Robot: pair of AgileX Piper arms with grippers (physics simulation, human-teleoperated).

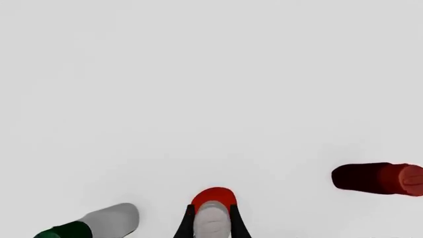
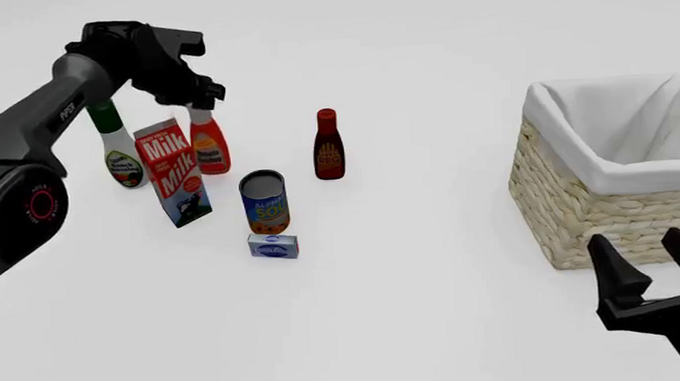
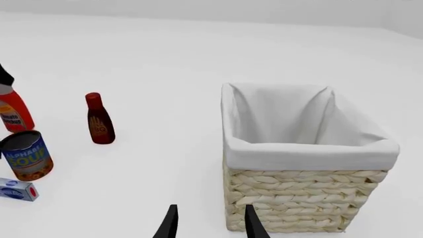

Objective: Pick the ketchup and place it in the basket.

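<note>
The ketchup [image 2: 211, 150] is a red-orange squeeze bottle standing upright at the back left, behind the milk carton [image 2: 173, 172]. My left gripper [image 2: 203, 98] is on its top, and the fingers sit against both sides of the white cap. In the left wrist view the cap [image 1: 212, 220] shows between the fingers with the red body [image 1: 213, 194] below it. The bottle also shows in the right wrist view [image 3: 13, 113]. The wicker basket [image 2: 594, 218] with white lining stands at the right, upright [image 3: 297, 198]. My right gripper [image 2: 641, 248] is open and empty just in front of the basket [image 3: 210, 212].
A white bottle with a green cap [image 2: 121, 161] stands left of the milk carton. A slim dark red bottle [image 2: 329, 148] stands to the ketchup's right. A soup can [image 2: 265, 204] and a small blue box [image 2: 273, 246] stand in front of them.
</note>
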